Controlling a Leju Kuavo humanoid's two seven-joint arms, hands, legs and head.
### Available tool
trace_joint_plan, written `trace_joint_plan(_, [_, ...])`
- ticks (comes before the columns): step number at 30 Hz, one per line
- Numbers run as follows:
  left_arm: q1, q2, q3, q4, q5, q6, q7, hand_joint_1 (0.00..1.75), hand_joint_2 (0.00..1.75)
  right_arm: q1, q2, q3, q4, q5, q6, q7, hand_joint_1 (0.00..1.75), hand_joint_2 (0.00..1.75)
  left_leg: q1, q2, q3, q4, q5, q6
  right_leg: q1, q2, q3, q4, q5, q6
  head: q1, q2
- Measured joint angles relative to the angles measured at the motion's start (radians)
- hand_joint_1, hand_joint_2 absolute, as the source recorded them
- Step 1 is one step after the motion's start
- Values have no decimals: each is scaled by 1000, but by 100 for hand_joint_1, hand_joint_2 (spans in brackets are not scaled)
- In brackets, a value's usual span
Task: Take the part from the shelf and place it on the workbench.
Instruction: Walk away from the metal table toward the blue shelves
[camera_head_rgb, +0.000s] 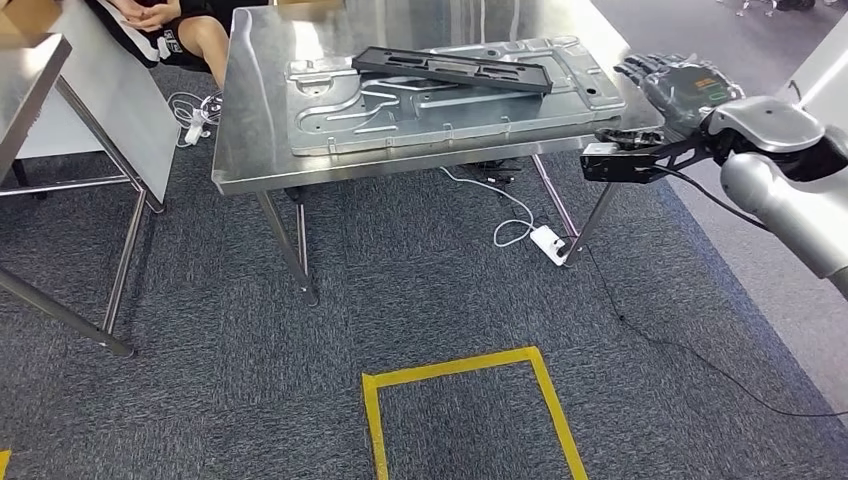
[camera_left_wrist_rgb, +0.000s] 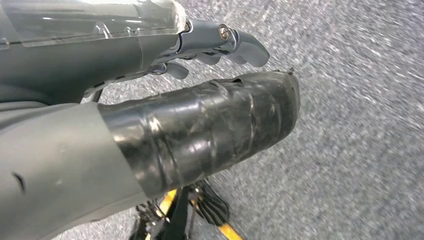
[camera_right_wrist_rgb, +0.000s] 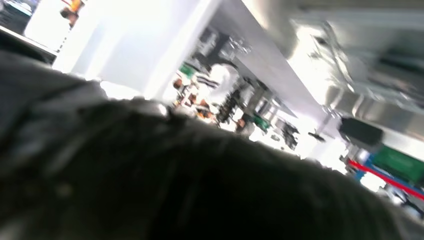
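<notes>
Two parts lie stacked on the steel surface (camera_head_rgb: 240, 150) at about 12 o'clock in the head view: a long black part (camera_head_rgb: 450, 68) rests flat on top of a larger pressed metal panel (camera_head_rgb: 450, 105). At 2 o'clock, the robot's right hand (camera_head_rgb: 672, 85) hangs just beside the surface's right edge, fingers spread and holding nothing. The left hand (camera_left_wrist_rgb: 215, 45) hangs over grey carpet (camera_left_wrist_rgb: 360, 125), its fingers slightly curled around nothing; its thumb (camera_left_wrist_rgb: 200, 130) is wrapped in black tape. A white power strip (camera_head_rgb: 550, 243) lies on the floor under the surface, and yellow tape (camera_head_rgb: 470, 368) marks the carpet at 6 o'clock. A seated person (camera_head_rgb: 165, 30) appears at 11 o'clock.
</notes>
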Motion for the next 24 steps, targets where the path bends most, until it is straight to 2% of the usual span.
trace_joint_plan(1, [1,0,1,0,0,1,0,0,0,0,-10,0,-2,-3,0,-2,0,0,2,0,-15,9,6,-5,-6,0,46,-50,20,5,0,0])
trace_joint_plan(2, [1,0,1,-1,1,2,1,0,0,-1,-18,0,-4,-5,1,-3,0,0,2,0,-30,18,11,-11,-8,1,98,-116,20,11,0,0])
trace_joint_plan(3, [2,0,2,-1,1,3,3,0,0,-2,-24,0,-7,-7,2,-3,0,0,2,-1,-40,25,16,-18,-8,4,137,-175,10,10,0,0])
trace_joint_plan(4, [2,0,2,-2,1,4,4,0,0,-3,-30,-1,-11,-9,4,-3,0,0,0,-2,-48,29,24,-24,-6,6,161,-217,-4,6,-1,0])
trace_joint_plan(5, [2,0,3,-2,2,5,5,0,0,-4,-34,-1,-14,-9,7,-4,0,0,-1,-2,-54,28,33,-31,-1,7,167,-237,-13,-2,-1,0])
trace_joint_plan(7, [4,0,3,-2,2,6,7,0,0,-6,-38,1,-16,-9,14,-4,0,0,1,-4,-64,25,48,-43,2,3,150,-243,3,-24,-1,0])
trace_joint_plan(8, [5,-1,4,-2,1,6,9,0,0,-6,-39,2,-17,-9,16,-4,0,0,3,-4,-74,34,33,-48,3,1,138,-245,15,-35,-2,0])
trace_joint_plan(9, [6,-2,4,-2,-1,5,11,0,0,-7,-39,4,-18,-9,17,-4,0,0,5,-4,-87,60,-1,-51,3,-1,125,-247,28,-46,-2,0])
trace_joint_plan(11, [7,-3,4,-2,-6,2,12,0,0,-8,-40,6,-21,-9,17,-4,0,0,6,-5,-117,172,-111,-53,8,-2,96,-248,54,-60,-2,0])
trace_joint_plan(12, [6,-3,4,-2,-7,1,12,0,0,-8,-41,7,-21,-9,16,-3,0,0,6,-5,-128,239,-153,-53,12,-1,80,-247,66,-63,-2,0])
trace_joint_plan(13, [6,-3,4,-2,-8,1,10,0,0,-7,-42,8,-22,-10,16,-3,0,0,4,-5,-130,291,-174,-52,16,-1,65,-246,78,-65,-2,0])
trace_joint_plan(14, [4,-3,4,-2,-7,1,9,0,0,-7,-44,9,-22,-10,16,-3,0,0,2,-5,-117,312,-171,-48,20,-1,50,-245,89,-66,-2,0])
trace_joint_plan(15, [3,-3,4,-2,-7,2,8,0,0,-7,-46,10,-23,-12,16,-3,0,0,-2,-5,-87,300,-152,-41,24,0,36,-243,99,-66,-2,0])
trace_joint_plan(16, [3,-3,4,-2,-7,2,7,0,0,-7,-49,11,-24,-14,15,-2,0,0,-7,-6,-40,253,-127,-31,28,0,25,-242,109,-67,-2,0])
trace_joint_plan(17, [2,-1,4,-3,-7,3,7,0,0,-7,-53,10,-26,-16,15,-2,0,0,-13,-6,17,182,-115,-17,31,0,16,-242,118,-66,-1,0])
trace_joint_plan(18, [2,0,4,-4,-7,4,7,0,0,-7,-59,10,-27,-18,14,-2,0,0,-19,-6,72,106,-113,-6,33,-1,9,-242,128,-65,-1,0])
trace_joint_plan(19, [1,2,4,-5,-7,5,7,0,0,-7,-65,10,-28,-21,14,-1,0,0,-24,-6,111,46,-119,3,33,-3,5,-244,137,-62,-1,0])
trace_joint_plan(20, [1,4,4,-6,-7,5,6,0,0,-6,-71,10,-28,-24,13,-1,0,0,-28,-6,130,8,-126,8,31,-6,3,-248,148,-58,-1,0])
trace_joint_plan(22, [1,4,4,-6,-7,6,5,0,0,-4,-80,10,-28,-28,12,-1,0,0,-29,-5,129,-18,-108,13,27,-8,2,-261,169,-47,-2,0])
trace_joint_plan(23, [1,3,4,-6,-7,5,4,0,0,-3,-84,10,-29,-30,11,-1,0,0,-27,-2,125,-30,-90,16,26,-7,-2,-261,163,-42,-2,0])
trace_joint_plan(24, [0,3,4,-6,-7,5,2,0,0,-3,-88,9,-29,-31,11,-2,0,0,-25,1,117,-41,-70,20,25,-4,-9,-245,136,-38,-1,0])
